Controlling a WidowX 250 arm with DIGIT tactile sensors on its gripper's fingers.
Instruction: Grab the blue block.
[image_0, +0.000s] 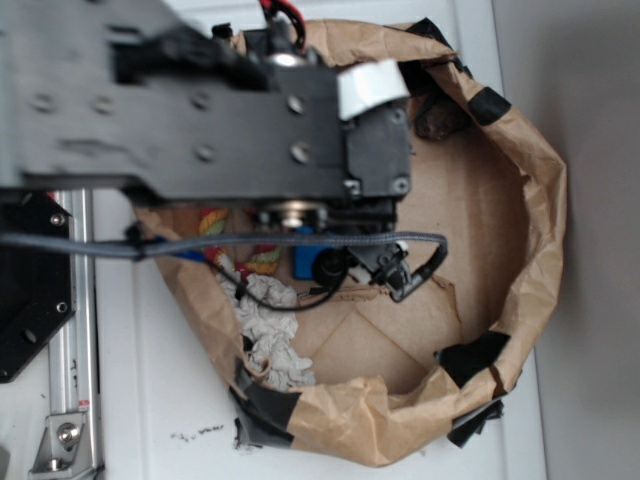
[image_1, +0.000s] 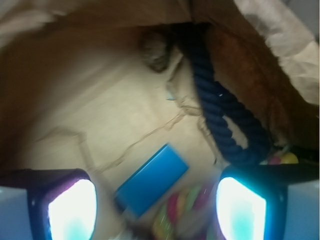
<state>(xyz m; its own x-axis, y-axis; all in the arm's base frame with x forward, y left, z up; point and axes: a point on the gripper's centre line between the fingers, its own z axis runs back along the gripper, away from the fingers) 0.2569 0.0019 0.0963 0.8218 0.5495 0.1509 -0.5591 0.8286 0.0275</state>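
Brown crumpled paper forms the taped basket wall, and from the exterior view I see only a sliver of the flat bright blue rectangular block under my black arm. The wrist view shows it whole, lying on the paper floor between my gripper fingers, spread wide and holding nothing. The dark navy twisted rope and a multicoloured braided rope appear beside it.

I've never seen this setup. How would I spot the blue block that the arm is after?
Look inside the crumpled brown paper nest, on its flat cardboard floor. In the wrist view the blue block lies between the fingers of the open gripper, beside a multicoloured rope toy. It is the only smooth, flat, bright blue rectangle; the dark navy rope nearby is twisted and much darker.
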